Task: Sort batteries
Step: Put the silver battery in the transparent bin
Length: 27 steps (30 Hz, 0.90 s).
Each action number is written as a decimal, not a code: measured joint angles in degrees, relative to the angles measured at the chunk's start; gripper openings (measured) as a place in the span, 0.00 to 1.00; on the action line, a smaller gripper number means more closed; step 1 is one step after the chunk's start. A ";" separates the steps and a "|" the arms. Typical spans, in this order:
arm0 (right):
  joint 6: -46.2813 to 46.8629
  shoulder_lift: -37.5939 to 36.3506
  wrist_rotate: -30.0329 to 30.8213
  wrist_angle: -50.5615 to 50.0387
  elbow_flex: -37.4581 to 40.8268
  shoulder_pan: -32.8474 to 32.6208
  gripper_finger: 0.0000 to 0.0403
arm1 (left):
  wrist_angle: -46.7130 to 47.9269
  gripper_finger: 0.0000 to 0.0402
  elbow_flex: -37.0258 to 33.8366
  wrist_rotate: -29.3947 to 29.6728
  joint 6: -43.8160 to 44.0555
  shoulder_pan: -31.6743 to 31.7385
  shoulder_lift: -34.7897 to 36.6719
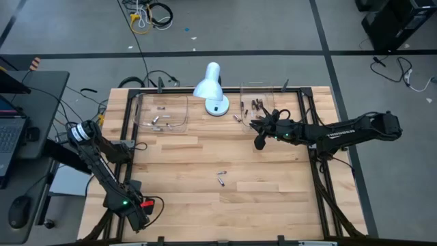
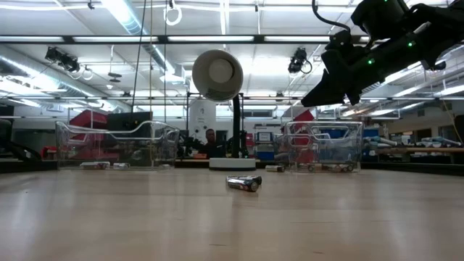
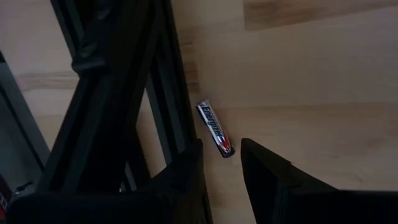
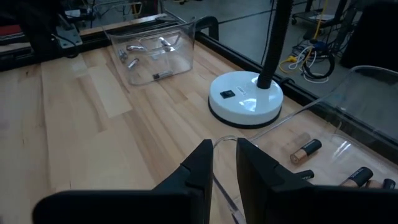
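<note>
Two batteries (image 1: 222, 178) lie on the table's middle, also seen in the low view (image 2: 244, 183). Silvery ones rest in the left clear tray (image 1: 160, 121); coppery ones (image 4: 306, 150) lie in the right clear tray (image 1: 258, 104). One more battery (image 1: 237, 117) lies beside the lamp. My right gripper (image 1: 259, 142) hovers above the table by the right tray's near-left corner, its fingers (image 4: 225, 163) narrowly open and empty. My left gripper (image 3: 222, 162) moves low at the left edge, slightly open, just short of a silver-black battery (image 3: 215, 129) lying by the frame rail.
A white desk lamp (image 1: 213, 89) stands between the two trays at the far edge, its round base (image 4: 245, 99) just ahead of my right gripper. A black frame rail (image 3: 124, 93) runs along the table's edges. Bare wood lies around the middle batteries.
</note>
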<state>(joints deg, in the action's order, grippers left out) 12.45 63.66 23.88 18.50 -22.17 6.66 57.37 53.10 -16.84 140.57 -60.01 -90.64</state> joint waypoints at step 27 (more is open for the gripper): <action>-0.46 0.00 0.00 0.36 0.00 0.04 0.14 | 2.42 0.27 1.00 -0.82 1.17 -0.31 -4.99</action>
<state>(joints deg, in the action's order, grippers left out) 11.99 63.66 23.88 18.85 -22.17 6.70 59.79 54.10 -17.66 141.74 -60.31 -95.62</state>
